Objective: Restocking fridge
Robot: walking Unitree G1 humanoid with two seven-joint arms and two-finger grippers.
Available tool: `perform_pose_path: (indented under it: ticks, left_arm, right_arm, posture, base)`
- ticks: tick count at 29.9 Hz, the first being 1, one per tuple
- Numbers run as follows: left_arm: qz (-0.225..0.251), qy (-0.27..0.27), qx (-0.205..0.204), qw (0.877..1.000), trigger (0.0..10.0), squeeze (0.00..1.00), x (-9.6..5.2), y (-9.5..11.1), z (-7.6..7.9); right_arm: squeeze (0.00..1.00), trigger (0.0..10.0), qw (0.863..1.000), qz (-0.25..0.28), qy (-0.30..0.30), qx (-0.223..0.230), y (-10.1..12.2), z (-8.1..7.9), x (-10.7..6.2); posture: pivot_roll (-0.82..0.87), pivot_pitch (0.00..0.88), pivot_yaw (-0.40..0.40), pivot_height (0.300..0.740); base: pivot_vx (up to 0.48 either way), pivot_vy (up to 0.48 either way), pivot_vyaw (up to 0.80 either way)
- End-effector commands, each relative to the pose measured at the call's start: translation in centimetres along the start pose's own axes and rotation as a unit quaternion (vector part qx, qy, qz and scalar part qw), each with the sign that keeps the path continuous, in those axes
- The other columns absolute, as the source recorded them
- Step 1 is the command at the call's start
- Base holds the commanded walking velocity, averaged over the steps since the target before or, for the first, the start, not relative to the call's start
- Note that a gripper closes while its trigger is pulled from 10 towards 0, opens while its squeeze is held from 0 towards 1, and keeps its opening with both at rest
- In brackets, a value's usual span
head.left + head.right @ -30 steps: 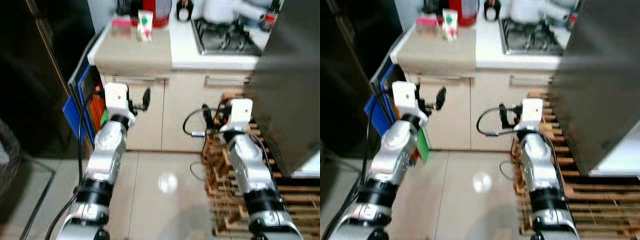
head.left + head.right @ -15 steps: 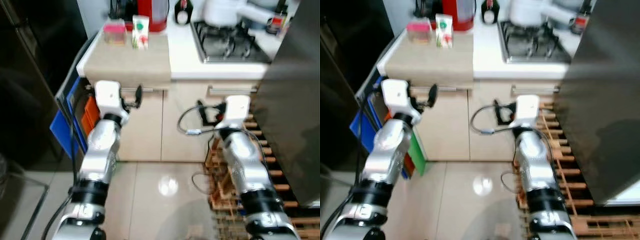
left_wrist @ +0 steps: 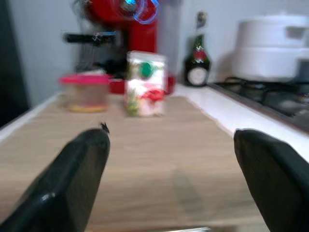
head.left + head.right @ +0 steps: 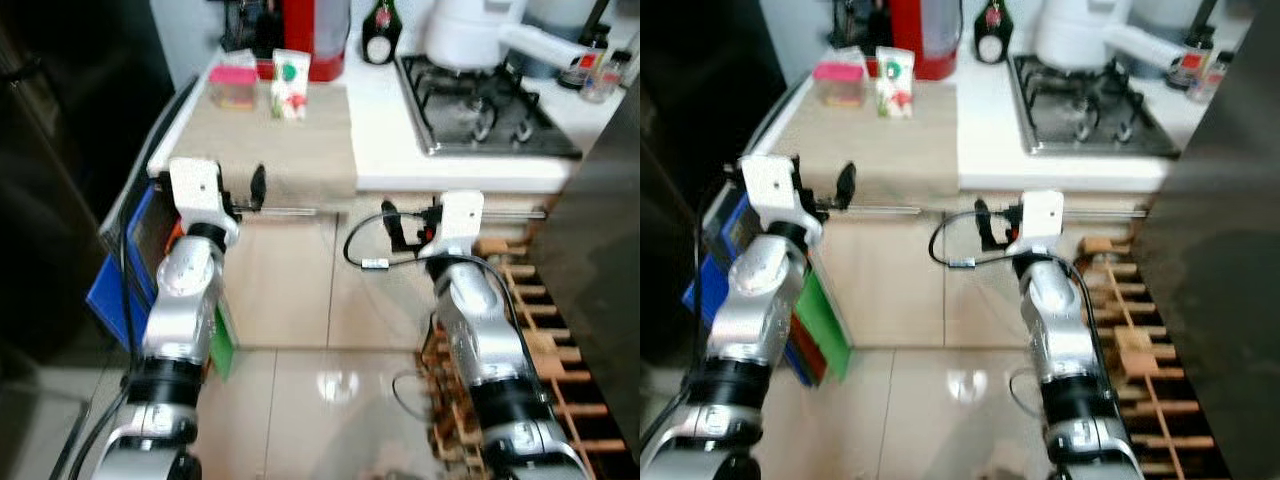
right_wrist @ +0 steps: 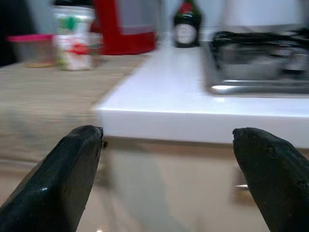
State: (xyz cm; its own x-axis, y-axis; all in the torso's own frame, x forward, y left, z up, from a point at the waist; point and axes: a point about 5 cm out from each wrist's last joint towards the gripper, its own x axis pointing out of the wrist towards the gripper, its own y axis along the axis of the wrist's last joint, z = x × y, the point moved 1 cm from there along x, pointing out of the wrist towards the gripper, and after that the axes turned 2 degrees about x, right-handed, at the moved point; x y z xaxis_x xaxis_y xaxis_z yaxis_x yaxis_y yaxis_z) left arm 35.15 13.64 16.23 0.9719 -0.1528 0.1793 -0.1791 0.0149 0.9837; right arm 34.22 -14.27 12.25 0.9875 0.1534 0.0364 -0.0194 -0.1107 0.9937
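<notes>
The view has drawn closer to the worktop (image 4: pixel 300 150), so the robot is approaching. Both pincers, left (image 3: pixel 169 179) and right (image 5: pixel 169 174), are spread and empty, raised at its edge. The carton (image 4: pixel 290 85) and pink-lidded tub (image 4: pixel 232 87) wait near the back.

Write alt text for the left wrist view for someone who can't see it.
The left gripper, fingers apart, points along a beige mat on a white countertop toward a small carton and a pink-lidded container. Behind them stand a red appliance and a dark bottle.
</notes>
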Motion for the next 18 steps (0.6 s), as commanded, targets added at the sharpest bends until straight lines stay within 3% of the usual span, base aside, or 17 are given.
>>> perform_pose_path:
  ticks: [1,18]
  left_arm:
    - [0.006,0.012,0.008,1.000,10.0,0.00,0.13,0.52,-0.98]
    - [0.021,-0.008,0.016,1.000,10.0,0.00,0.53,1.18,-0.53]
  right_arm:
    - [0.00,10.0,1.000,0.006,0.004,0.006,0.43,-0.43,0.30]
    - [0.00,10.0,1.000,0.015,0.012,0.008,0.63,-0.90,0.60]
  posture:
    - [0.01,0.000,0.024,0.740]
    - [0.01,0.000,0.036,0.740]
  base:
    - [0.442,0.000,0.00]
    - [0.443,0.000,0.00]
